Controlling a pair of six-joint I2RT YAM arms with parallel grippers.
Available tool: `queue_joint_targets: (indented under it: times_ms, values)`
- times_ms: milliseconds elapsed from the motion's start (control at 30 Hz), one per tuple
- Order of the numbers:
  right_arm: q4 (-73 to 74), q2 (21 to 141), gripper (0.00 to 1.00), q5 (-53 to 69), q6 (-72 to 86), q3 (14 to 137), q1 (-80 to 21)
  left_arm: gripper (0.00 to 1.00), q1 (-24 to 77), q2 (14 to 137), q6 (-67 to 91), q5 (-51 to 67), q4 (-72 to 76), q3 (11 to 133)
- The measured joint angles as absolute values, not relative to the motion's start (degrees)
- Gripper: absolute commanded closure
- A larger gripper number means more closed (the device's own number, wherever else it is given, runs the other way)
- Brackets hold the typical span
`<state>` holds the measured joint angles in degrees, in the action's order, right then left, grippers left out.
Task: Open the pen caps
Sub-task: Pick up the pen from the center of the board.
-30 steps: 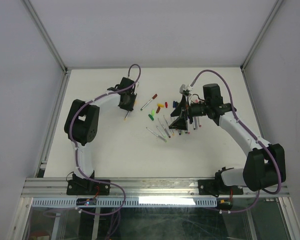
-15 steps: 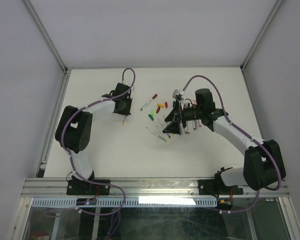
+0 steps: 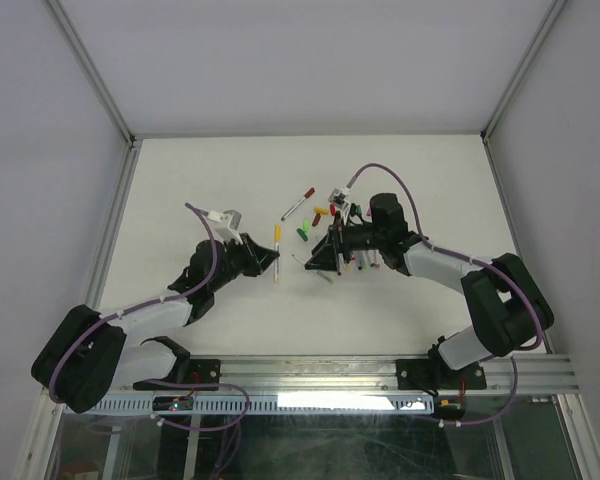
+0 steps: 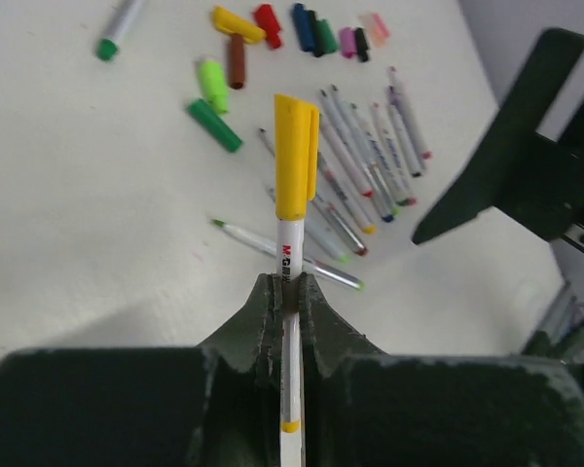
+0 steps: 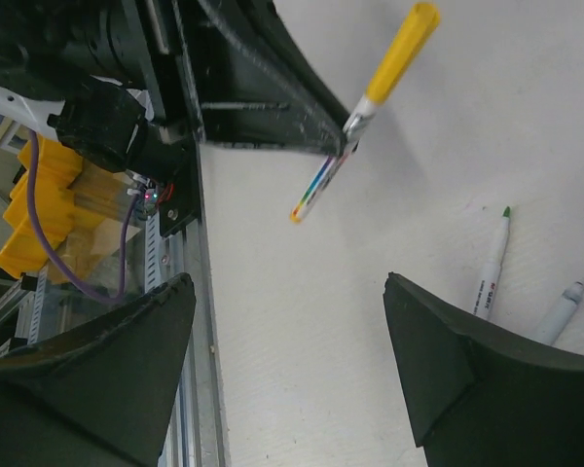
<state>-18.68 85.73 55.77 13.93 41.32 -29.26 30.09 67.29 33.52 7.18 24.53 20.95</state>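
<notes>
My left gripper (image 4: 290, 282) is shut on the white barrel of a pen (image 4: 290, 255) whose yellow cap (image 4: 295, 156) points away from me. From above, this pen (image 3: 277, 250) hangs over the table left of the pile, in the left gripper (image 3: 272, 263). My right gripper (image 3: 330, 256) stands open just right of it. In the right wrist view the yellow cap (image 5: 399, 51) and the left gripper (image 5: 263, 97) lie ahead of the open right gripper (image 5: 290, 282), apart from its fingers. Several loose caps (image 4: 268, 19) and uncapped pens (image 4: 370, 156) lie on the table.
A capped pen with a red end (image 3: 298, 203) lies at the back of the pile. Green caps (image 3: 303, 233) lie near it. One thin pen (image 5: 490, 268) lies by the right finger. The metal rail (image 5: 180, 292) runs along the table's near edge.
The left arm has swung from the back of the table toward the near middle, with its gripper now shut on the yellow-capped pen. The right gripper has moved left toward it.
</notes>
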Motion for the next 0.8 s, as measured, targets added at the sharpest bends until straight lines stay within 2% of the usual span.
queue_joint_targets:
  times_ms: [133,367,633,800]
  values:
    - [-22.13,85.95,0.19,55.99,16.78,41.32,-29.58,1.0,35.09,66.92,40.93,6.24,39.83,13.67]
    - [-24.03,85.95,0.2,55.92,18.17,41.32,-29.61,1.0,42.41,67.46,46.26,-1.39,57.28,12.43]
    - [-24.6,85.49,0.2,56.51,18.98,41.32,-31.07,1.0,47.07,72.77,48.14,-8.93,66.24,12.45]
    - [-25.87,84.82,0.28,57.06,20.01,41.21,-32.42,1.0,48.01,75.29,48.51,-10.5,68.42,12.8]
